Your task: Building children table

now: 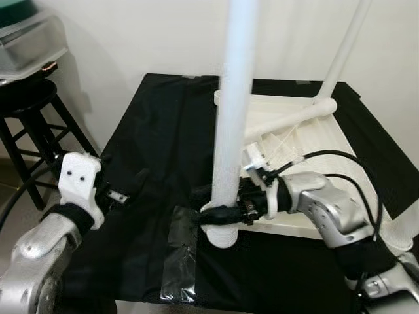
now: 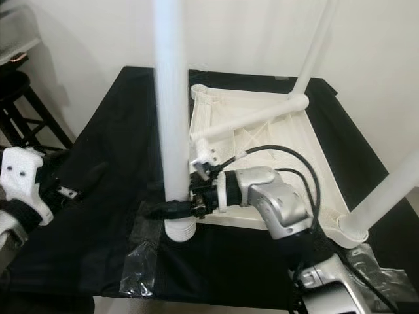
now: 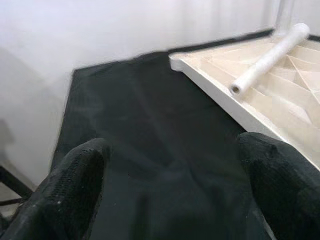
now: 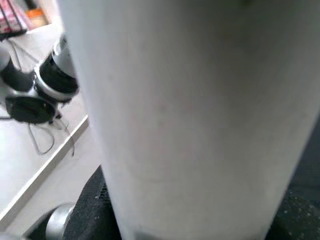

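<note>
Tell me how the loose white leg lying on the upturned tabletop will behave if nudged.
The loose leg is a round tube lying free, so it would probably roll. It looks hollow at its open end, so likely light. The tabletop's raised ribs may stop it soon.

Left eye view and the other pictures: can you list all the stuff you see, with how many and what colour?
table top: one, white, upside down on the black cloth
table legs: four, white; two stand at corners, one is in the right claw, one lies across the top
black cloth: one, covering the work table
clear plastic wrap: two, one, near the front leg
stool: one, black, far left
left claw: open, over the cloth
right claw: shut around the front leg
</note>
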`<state>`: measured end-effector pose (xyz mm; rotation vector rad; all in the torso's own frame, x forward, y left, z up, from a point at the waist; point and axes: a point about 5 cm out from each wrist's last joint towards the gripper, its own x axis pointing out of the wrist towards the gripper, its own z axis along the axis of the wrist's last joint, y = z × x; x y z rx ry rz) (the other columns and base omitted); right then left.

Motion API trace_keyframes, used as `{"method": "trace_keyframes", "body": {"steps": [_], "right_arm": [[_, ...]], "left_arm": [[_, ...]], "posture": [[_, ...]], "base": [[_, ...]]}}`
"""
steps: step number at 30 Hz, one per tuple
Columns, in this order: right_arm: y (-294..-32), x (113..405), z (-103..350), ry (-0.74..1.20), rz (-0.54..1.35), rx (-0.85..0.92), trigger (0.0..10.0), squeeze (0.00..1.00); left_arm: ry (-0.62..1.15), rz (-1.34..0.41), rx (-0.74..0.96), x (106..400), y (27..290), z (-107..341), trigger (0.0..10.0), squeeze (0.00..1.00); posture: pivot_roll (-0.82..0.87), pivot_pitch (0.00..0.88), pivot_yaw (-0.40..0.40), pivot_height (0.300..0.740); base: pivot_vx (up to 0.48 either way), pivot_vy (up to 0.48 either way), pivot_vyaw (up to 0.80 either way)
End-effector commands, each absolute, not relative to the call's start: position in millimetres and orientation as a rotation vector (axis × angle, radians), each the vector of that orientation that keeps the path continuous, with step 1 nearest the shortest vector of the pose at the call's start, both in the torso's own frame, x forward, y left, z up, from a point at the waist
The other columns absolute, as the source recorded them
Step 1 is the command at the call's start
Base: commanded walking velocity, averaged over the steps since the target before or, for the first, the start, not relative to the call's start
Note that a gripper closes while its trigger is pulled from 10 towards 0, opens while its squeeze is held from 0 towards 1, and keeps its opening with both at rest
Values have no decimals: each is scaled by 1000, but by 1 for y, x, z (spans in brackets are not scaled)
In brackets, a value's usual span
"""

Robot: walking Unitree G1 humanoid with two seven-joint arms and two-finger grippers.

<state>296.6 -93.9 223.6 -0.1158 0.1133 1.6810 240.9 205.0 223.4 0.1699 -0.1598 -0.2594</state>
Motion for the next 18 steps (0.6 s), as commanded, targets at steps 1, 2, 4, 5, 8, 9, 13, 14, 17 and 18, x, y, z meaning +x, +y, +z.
{"method": "trace_keyframes", "body": {"steps": [1, 2, 4, 5, 8, 9, 13, 14, 17, 18], "right_arm": [[-93, 296, 223, 111, 1699, -137, 10000, 0], [-93, 296, 223, 111, 1699, -137, 10000, 0], [-90, 313, 221, 133, 1703, -177, 10000, 0], [-89, 318, 221, 140, 1700, -188, 10000, 0], [-90, 324, 222, 143, 1695, -195, 10000, 0], [-90, 324, 222, 143, 1695, -195, 10000, 0], [-90, 327, 222, 138, 1685, -203, 10000, 0], [-90, 328, 222, 134, 1682, -203, 10000, 0], [-89, 330, 223, 119, 1673, -198, 10000, 0], [-89, 330, 223, 119, 1673, -198, 10000, 0]], "left_arm": [[-144, -262, 191, 238, 206, 223, 10000, 0], [-144, -262, 191, 238, 206, 223, 10000, 0], [-115, -346, 267, 227, 194, 224, 10000, 0], [-104, -374, 281, 222, 190, 224, 10000, 0], [-97, -391, 279, 217, 189, 226, 10000, 0], [-97, -391, 279, 217, 189, 226, 10000, 0], [-97, -390, 269, 218, 189, 226, 10000, 0], [-96, -390, 268, 219, 189, 226, 10000, 0], [-96, -390, 266, 220, 190, 226, 10000, 0], [-96, -390, 266, 220, 190, 226, 10000, 0]], "posture": [[76, 198, -49, 740], [76, 198, -49, 740], [111, 260, -64, 740], [116, 269, -63, 740], [118, 281, -63, 740], [118, 281, -63, 740], [119, 279, -58, 740], [120, 276, -57, 740], [119, 267, -51, 740], [119, 267, -51, 740]], "base": [[0, 0, 0], [0, 0, 0], [0, 0, 0], [0, 0, 0], [0, 0, 0], [0, 0, 0], [0, 0, 0], [0, 0, 0], [0, 0, 0], [0, 0, 0]]}}
